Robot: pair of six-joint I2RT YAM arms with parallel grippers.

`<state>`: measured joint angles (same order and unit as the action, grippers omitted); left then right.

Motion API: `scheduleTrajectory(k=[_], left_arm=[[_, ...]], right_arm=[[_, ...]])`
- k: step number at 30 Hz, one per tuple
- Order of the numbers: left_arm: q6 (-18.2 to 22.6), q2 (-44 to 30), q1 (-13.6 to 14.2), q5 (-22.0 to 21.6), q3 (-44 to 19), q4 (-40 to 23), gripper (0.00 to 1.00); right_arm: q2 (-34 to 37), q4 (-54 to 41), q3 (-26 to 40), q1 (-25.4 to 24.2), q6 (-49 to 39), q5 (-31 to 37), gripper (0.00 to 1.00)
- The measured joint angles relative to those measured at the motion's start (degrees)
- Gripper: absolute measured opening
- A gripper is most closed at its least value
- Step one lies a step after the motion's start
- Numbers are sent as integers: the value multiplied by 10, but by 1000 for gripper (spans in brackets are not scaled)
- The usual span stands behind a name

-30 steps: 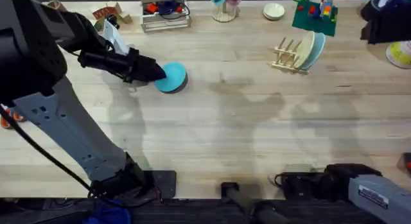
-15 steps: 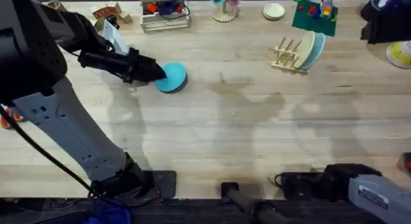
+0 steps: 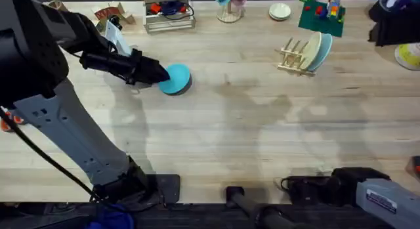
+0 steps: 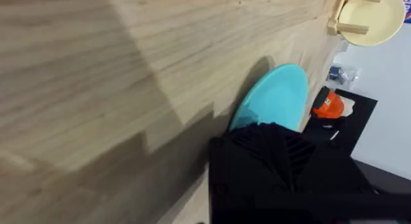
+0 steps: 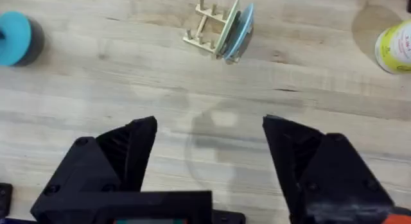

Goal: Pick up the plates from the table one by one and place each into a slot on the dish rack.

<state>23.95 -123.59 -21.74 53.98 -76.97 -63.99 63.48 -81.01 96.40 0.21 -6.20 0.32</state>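
Note:
A turquoise plate point(image 3: 177, 79) sits at the table's point(image 3: 216, 144) back left, tilted with a dark shadow under it. My left gripper point(image 3: 161, 74) reaches in from the left and is shut on the plate's near rim; in the left wrist view a black finger point(image 4: 282, 160) covers the edge of the turquoise plate point(image 4: 275, 94). At the back right stands the dish rack point(image 3: 293, 56), with a cream plate point(image 3: 312, 48) and a pale blue plate point(image 3: 323, 52) upright in its slots. High above the table my right gripper point(image 5: 209, 160) is open, holding nothing.
Along the back edge are a wire basket point(image 3: 169, 16) of coloured items, a cup stand point(image 3: 228, 9), a small white dish point(image 3: 279, 12) and a green board with toys point(image 3: 321, 18). A yellow-green container point(image 5: 395, 47) stands at the far right.

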Motion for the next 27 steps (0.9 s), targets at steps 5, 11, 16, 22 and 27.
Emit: scheduleTrajectory(k=[5, 11, 16, 22, 27], left_arm=[[0, 0, 0, 0, 0, 0, 41], [0, 0, 0, 0, 0, 0, 41], [0, 0, 0, 0, 0, 0, 40], [0, 0, 0, 0, 0, 0, 40], [0, 0, 0, 0, 0, 0, 41]], right_arm=[[0, 0, 0, 0, 2, 0, 993], [1, -1, 0, 0, 48, -2, 994], [24, -4, 2, 0, 87, -31, 994], [80, -3, 2, 0, 117, -107, 995], [122, -3, 2, 0, 162, -135, 995]])
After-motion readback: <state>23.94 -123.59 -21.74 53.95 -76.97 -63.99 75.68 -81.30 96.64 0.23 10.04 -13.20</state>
